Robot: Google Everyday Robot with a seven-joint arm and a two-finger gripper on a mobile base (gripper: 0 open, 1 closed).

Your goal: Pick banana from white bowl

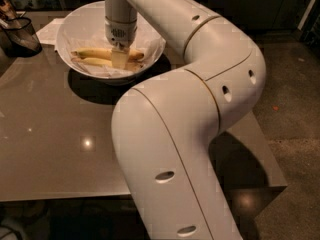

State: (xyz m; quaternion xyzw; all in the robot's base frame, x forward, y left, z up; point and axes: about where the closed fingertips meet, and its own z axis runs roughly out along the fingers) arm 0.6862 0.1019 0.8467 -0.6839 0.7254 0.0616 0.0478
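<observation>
Tool (119, 59) is low inside white bowl (64, 28), over the middle of banana (92, 53); cannot tell whether it is open or clamped. Paler banana (97, 62) lies just beside it, at 6 o'clock. Step is likely the grasp. Next: grip that banana alone and lift clear of the rim. Mesh basket (20, 34) is at the bowl's 9 o'clock on tabletop (60, 134).

Cream claw (119, 59) in white bowl (67, 24) above deep-yellow banana (95, 53); grey-brown table (50, 134).
</observation>
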